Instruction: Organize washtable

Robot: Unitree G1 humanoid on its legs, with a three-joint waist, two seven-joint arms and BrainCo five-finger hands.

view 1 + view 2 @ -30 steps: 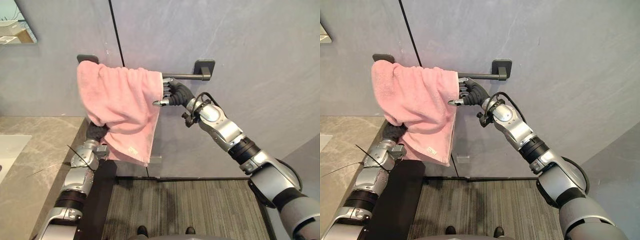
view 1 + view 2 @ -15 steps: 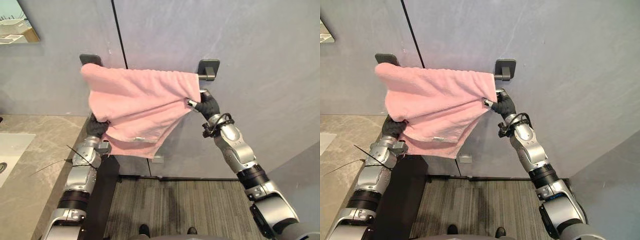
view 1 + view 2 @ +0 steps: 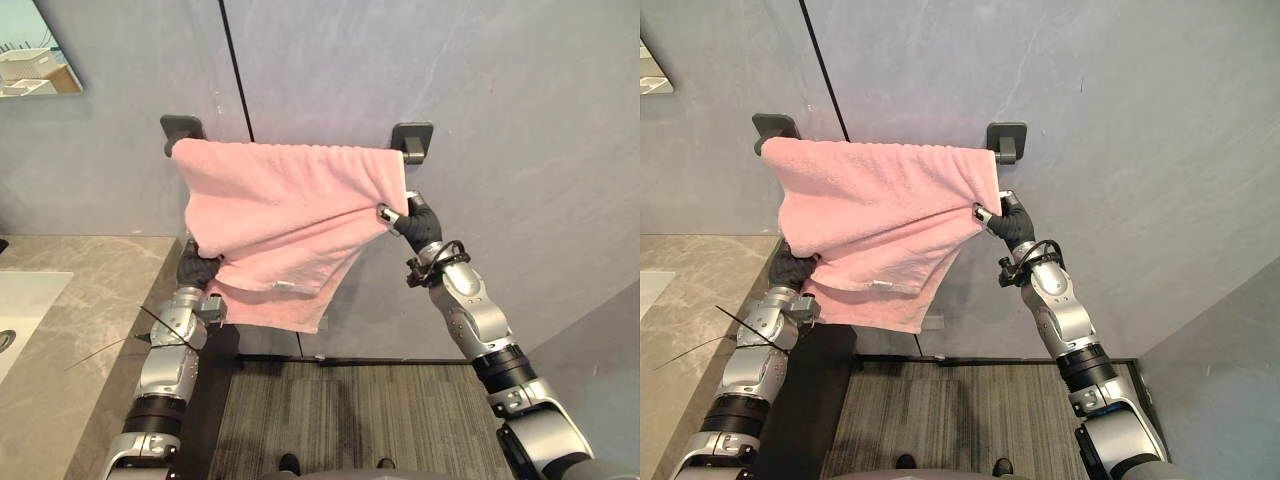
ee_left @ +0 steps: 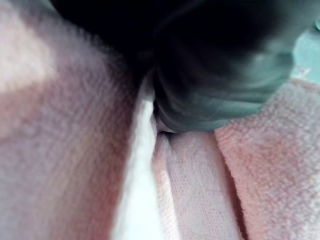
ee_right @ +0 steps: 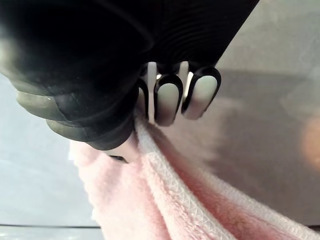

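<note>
Towel: pink towel (image 3: 290,215) hangs spread against the grey wall (image 3: 520,120). Its top edge runs level from the left bracket (image 3: 180,127) to the right bracket (image 3: 413,138).
Towel shape: the front layer is pulled into slanting folds that run from the lower left up to the right edge. A lower layer hangs below it, and its bottom hem slopes down to a point near the middle.
Right hand: right hand (image 3: 415,222) is just below the right bracket, at the towel's right edge, with its arm rising from the lower right.
Right fingers: in the right wrist view the fingers (image 5: 167,97) curl down against the thumb, pinching the towel's hemmed edge between them.
Left hand: left hand (image 3: 197,268) is at the towel's lower left corner, its dark cover partly under the cloth, beside the tabletop's end.
Left fingers: they are buried in the cloth, and the left wrist view gives just the dark cover against pink folds, so I cannot tell whether they grip.
Tabletop: grey marble tabletop (image 3: 80,300) lies to the left, with a white sink (image 3: 25,300) at its far left.
Mirror: a mirror (image 3: 40,50) corner sits high on the left.
Floor: striped grey floor (image 3: 360,420) lies below the towel.
</note>
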